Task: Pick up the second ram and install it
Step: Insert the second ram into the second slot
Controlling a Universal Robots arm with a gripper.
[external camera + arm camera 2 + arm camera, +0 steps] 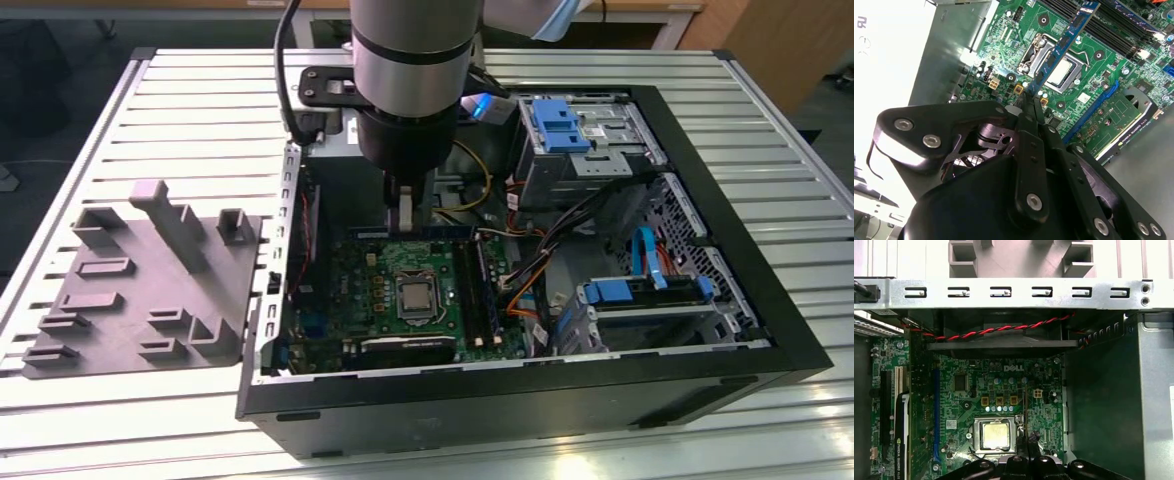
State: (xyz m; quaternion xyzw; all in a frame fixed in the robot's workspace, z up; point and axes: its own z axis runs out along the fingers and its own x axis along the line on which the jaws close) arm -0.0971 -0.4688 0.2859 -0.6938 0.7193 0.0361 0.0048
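One slim memory stick (1066,42) is held in the claw (1030,101), whose fingers are closed tight on its two flat faces. The stick is a long, flat, blue strip with a row of small parts along its side. It stands on edge and reaches straight out from the fingertips. In the second wrist view its long axis crosses the run of the black slots (1114,35) instead of lining up with them. It hangs over the green motherboard (1004,30), passing the silver processor (1066,72) at the board's middle. In the exterior view the arm reaches down into the open computer case (534,390), with the claw near the motherboard's far edge.
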